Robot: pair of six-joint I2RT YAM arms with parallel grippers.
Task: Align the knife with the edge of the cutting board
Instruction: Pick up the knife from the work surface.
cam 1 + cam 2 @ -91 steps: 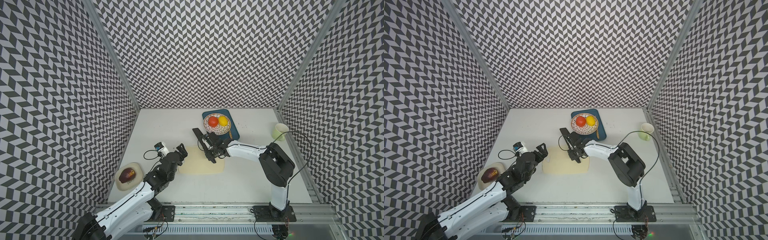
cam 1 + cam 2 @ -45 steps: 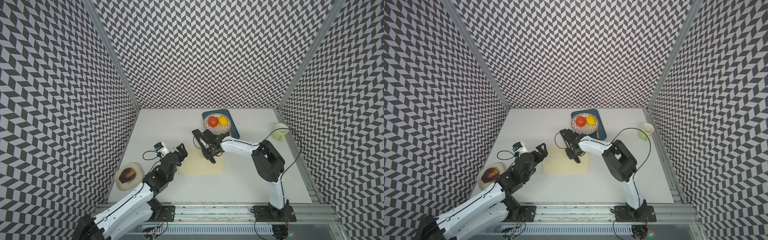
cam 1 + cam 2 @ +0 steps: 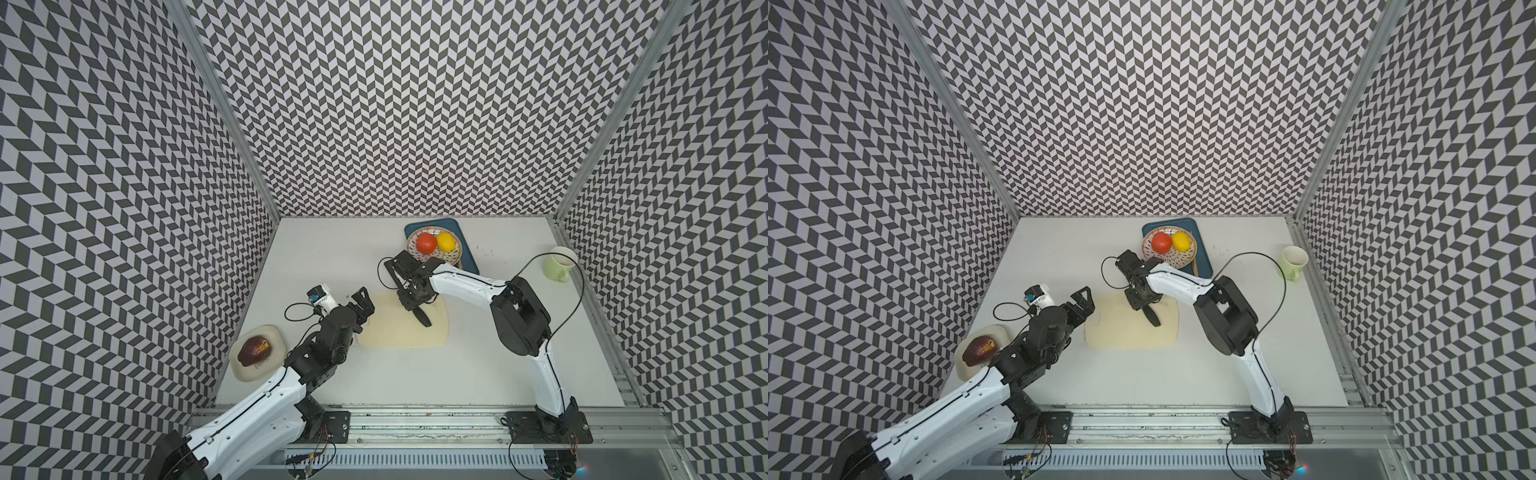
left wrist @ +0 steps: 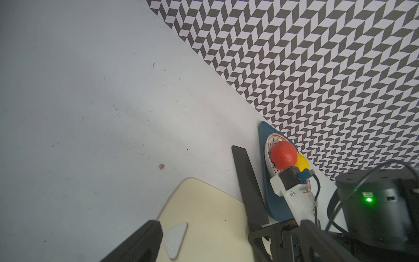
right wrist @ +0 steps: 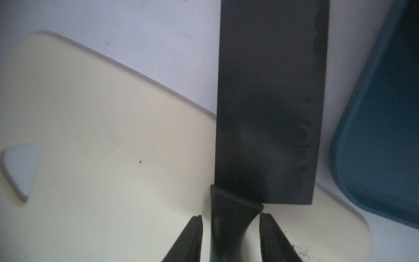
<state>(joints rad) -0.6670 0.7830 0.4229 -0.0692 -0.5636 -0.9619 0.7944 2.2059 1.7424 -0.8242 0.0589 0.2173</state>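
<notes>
The knife (image 5: 267, 102) lies flat and slanted across the far edge of the cutting board (image 3: 399, 332). Its handle rests on the board, close to the board's far right corner. Its wide black blade sticks out over the white table (image 3: 415, 374), pointing at the table's far edge, with the blue tray (image 5: 385, 136) just beside it. The board sits near the middle of the table. The knife is not lined up with any edge of the board yet, so the job looks only partly done. The right gripper (image 5: 230, 215) sits low over the handle. Its jaws are apart, one on each side, with a small gap, so it holds nothing. I think the next move is to squeeze the handle, then turn the knife until its long side runs along the board's edge, without bumping the tray. The left gripper (image 3: 362, 300) hangs over the board's hole end, jaws wide and holding nothing.
</notes>
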